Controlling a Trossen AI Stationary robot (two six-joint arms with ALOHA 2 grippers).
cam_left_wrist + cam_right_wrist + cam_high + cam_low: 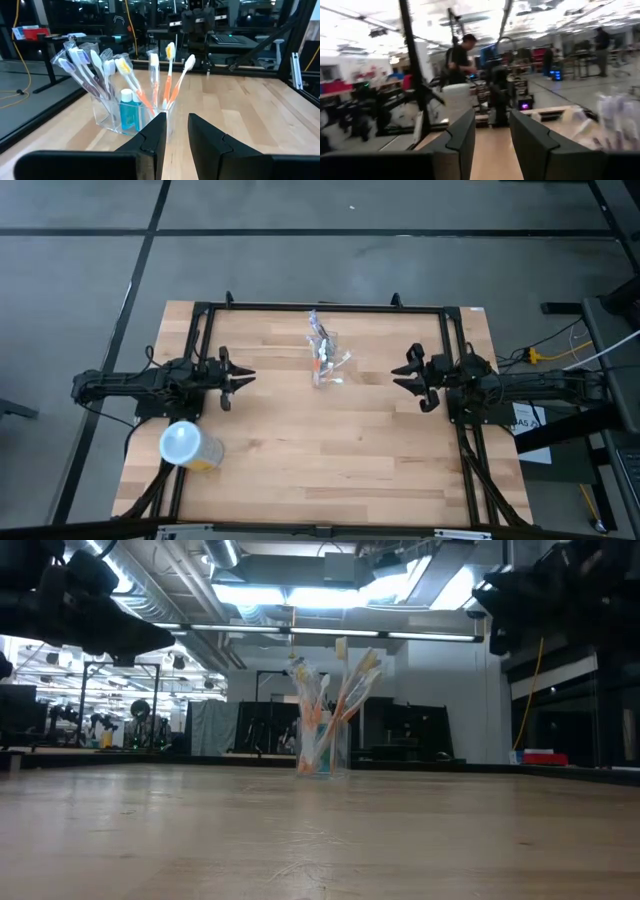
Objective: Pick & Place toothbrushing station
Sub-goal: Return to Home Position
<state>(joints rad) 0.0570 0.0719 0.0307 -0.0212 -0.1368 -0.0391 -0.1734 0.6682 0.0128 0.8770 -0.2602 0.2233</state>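
I have two pincers, both raised above the table (300, 470) and both empty. My left pincer (243, 378) hangs over the table's left side with its fingers (152, 136) a narrow gap apart, gripping nothing. My right pincer (398, 374) hangs over the right side, its fingers (461, 137) likewise parted by a small gap, also gripping nothing. They face each other, and the one toothbrushing station (323, 362) stands between them. It is upright on the boards toward the far edge and touches neither.

Inside its clear walls I count about eight toothbrushes (153, 61). Four or so are in wrappers, leaning to one side and overlapping too much for a sure count; the rest fan out with white or yellow heads. Two blue bottles (128, 114) with white caps stand among them.

One yellow tub (205, 455) with a pale round lid (178, 442) sits near the front left corner, beside my left arm and well apart from the station. Only bare wood lies between each pincer and the station. Beyond the table, the right wrist view shows a person (460, 57) and, farther off, a second person (602, 37).
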